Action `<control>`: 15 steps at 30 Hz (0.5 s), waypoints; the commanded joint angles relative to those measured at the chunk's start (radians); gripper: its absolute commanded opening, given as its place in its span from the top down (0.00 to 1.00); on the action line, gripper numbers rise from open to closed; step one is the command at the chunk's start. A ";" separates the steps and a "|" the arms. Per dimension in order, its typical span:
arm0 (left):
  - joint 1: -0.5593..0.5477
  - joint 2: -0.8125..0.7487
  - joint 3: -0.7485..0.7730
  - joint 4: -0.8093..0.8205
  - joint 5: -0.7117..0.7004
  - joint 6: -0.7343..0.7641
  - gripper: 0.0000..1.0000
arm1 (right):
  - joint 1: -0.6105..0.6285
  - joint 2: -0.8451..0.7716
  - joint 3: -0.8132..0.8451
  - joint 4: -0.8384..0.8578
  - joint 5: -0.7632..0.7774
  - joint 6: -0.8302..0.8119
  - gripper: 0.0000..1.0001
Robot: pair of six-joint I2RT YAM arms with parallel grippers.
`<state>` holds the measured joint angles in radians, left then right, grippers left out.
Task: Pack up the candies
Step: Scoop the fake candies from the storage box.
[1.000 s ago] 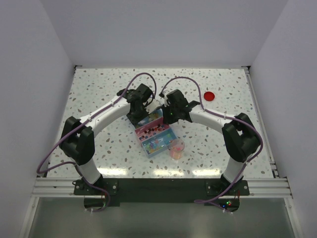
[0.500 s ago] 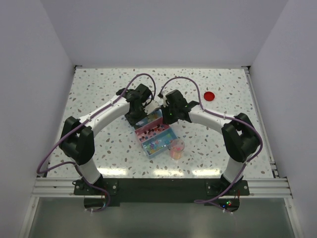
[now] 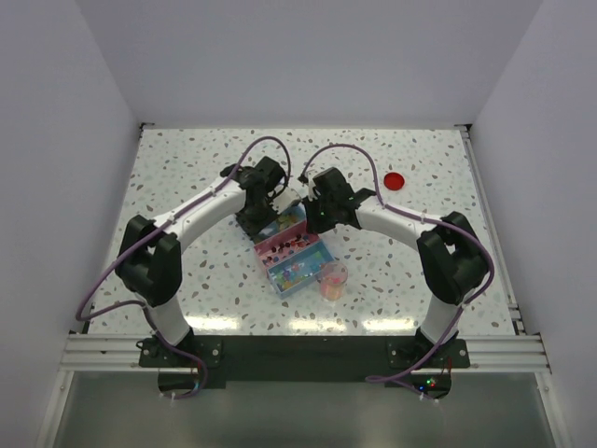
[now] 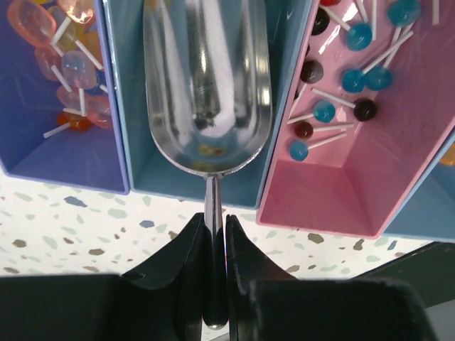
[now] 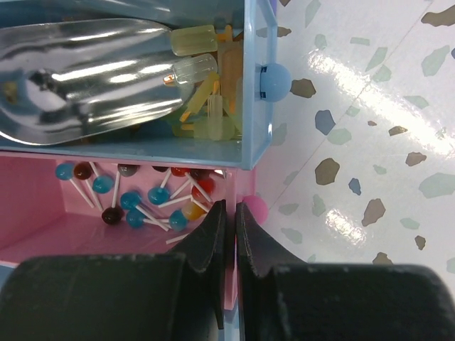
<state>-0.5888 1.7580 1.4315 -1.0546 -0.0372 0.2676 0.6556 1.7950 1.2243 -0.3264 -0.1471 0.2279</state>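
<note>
Candies lie sorted in a cluster of coloured bins [image 3: 291,252]. Blue and dark lollipops [image 4: 341,78] fill the pink bin [image 4: 334,192], and pale yellow pieces [image 5: 195,71] sit in the light blue bin [image 5: 256,106]. Orange and pink ones [image 4: 60,57] are in the purple bin. A clear cup [image 3: 333,280] of orange-pink candies stands in front of the bins. My left gripper [image 4: 215,220] is shut on the handle of a metal scoop [image 4: 206,85], whose empty bowl rests inside the light blue bin. My right gripper [image 5: 231,209] is shut on the pink bin's end wall.
A round red lid [image 3: 395,180] lies on the speckled table to the far right. Both arms arch inward and meet over the bins at mid-table. White walls close in the table on three sides.
Both grippers have hardly moved. Their grips are unchanged, and the bins and cup have stayed put.
</note>
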 commanded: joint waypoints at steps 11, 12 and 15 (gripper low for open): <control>-0.016 0.063 -0.040 0.363 0.435 -0.156 1.00 | 0.038 0.073 0.015 0.067 -0.161 0.011 1.00; -0.017 0.063 -0.043 0.361 0.392 -0.137 1.00 | 0.039 0.073 0.014 0.067 -0.158 0.013 1.00; -0.042 0.040 -0.072 0.383 0.295 -0.027 1.00 | 0.038 0.079 0.015 0.070 -0.155 0.005 1.00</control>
<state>-0.5526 1.7702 1.4036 -0.9756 0.0765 0.1532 0.6540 1.8004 1.2293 -0.3298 -0.1608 0.2184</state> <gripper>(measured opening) 0.179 0.071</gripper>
